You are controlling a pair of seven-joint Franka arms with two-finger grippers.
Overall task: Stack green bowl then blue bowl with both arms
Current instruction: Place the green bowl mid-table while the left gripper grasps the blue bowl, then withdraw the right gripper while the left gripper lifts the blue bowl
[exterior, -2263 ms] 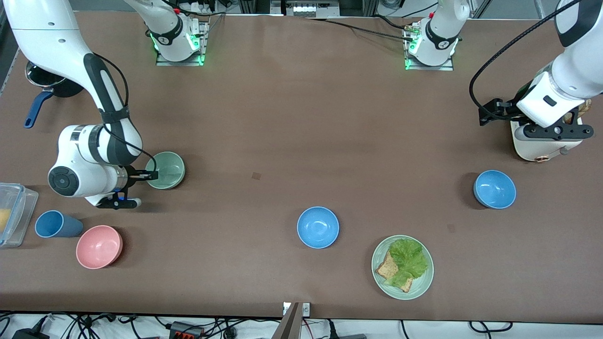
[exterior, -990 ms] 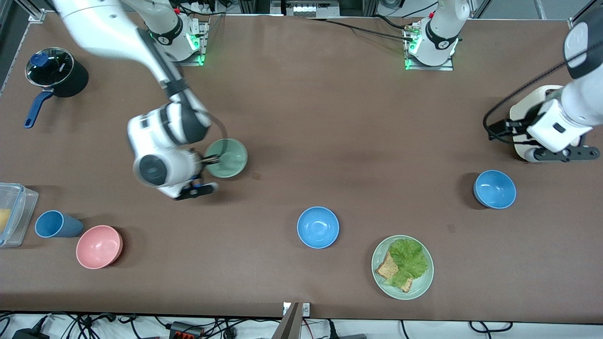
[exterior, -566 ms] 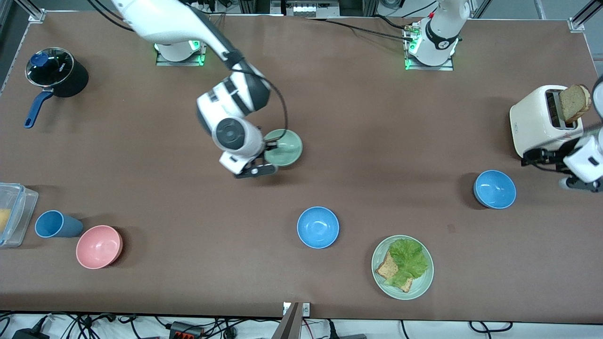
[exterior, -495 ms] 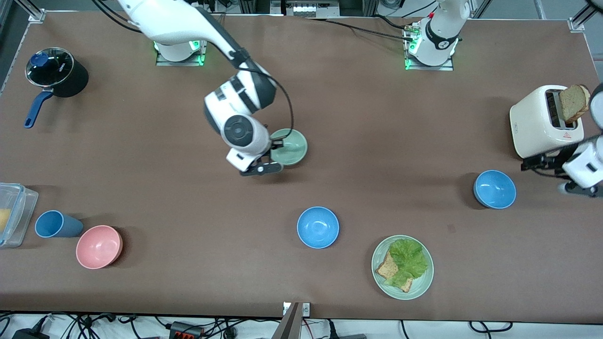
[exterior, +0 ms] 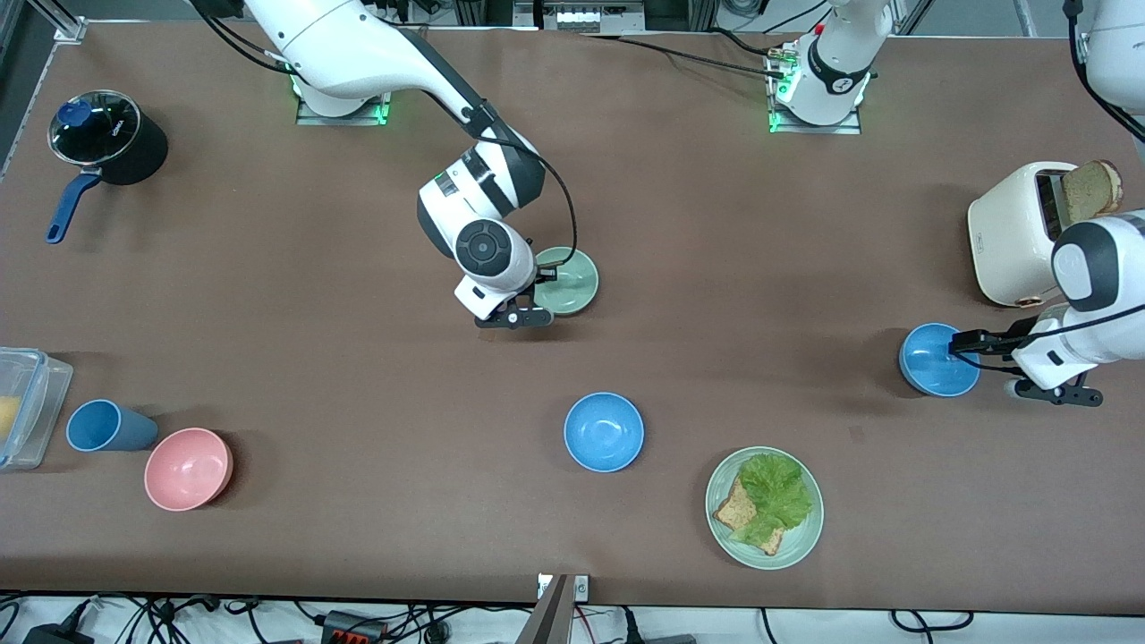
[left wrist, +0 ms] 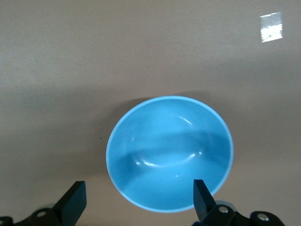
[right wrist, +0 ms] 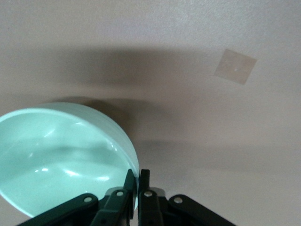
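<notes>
My right gripper (exterior: 539, 284) is shut on the rim of the pale green bowl (exterior: 567, 281) and holds it just over the middle of the table. In the right wrist view the fingers (right wrist: 138, 181) pinch the rim of the green bowl (right wrist: 61, 160). My left gripper (exterior: 966, 351) is open, low over the edge of a blue bowl (exterior: 935, 360) near the left arm's end. In the left wrist view the gripper (left wrist: 138, 197) hangs open over this bowl (left wrist: 169, 153). A second blue bowl (exterior: 604, 432) sits nearer the front camera at mid-table.
A white toaster (exterior: 1015, 234) holding a bread slice (exterior: 1091, 190) stands beside the left arm. There is a pale green plate (exterior: 803, 544) with lettuce and bread. A pink bowl (exterior: 188, 468), blue cup (exterior: 107, 426), clear container (exterior: 22, 407) and black pot (exterior: 107, 139) sit at the right arm's end.
My right arm has carried the green bowl from the right arm's end to the table's middle. My left arm has come down from beside the toaster to the blue bowl.
</notes>
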